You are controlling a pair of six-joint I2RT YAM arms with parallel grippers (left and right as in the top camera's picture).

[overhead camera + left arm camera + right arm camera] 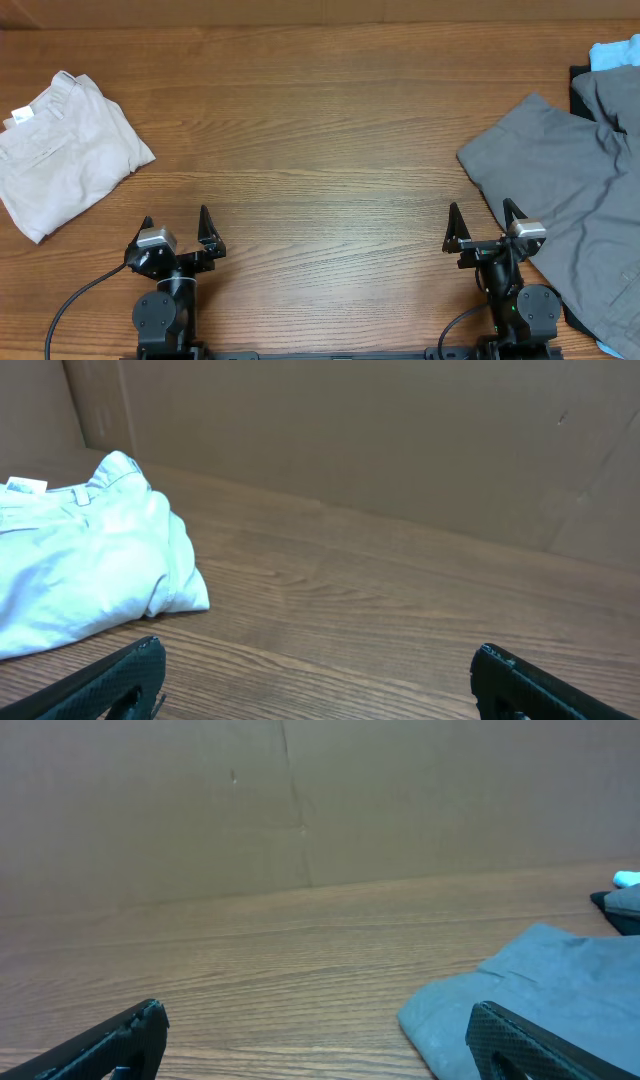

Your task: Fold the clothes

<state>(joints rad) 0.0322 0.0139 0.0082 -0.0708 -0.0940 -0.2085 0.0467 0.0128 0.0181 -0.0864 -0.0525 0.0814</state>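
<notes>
The pale beige shorts [62, 150] lie folded at the table's far left, with a small white tag at their upper left corner. They also show at the left of the left wrist view [85, 565]. My left gripper [176, 222] is open and empty near the front edge, just in front and to the right of the shorts. My right gripper [483, 219] is open and empty near the front edge, with its right finger at the edge of a grey garment [570, 190]. That grey garment also shows in the right wrist view [520, 990].
The grey garment spreads over the right side of the wooden table [320, 140]. A light blue garment [615, 52] and a dark one [582, 92] lie at the back right corner. A cardboard wall [400, 430] stands behind the table.
</notes>
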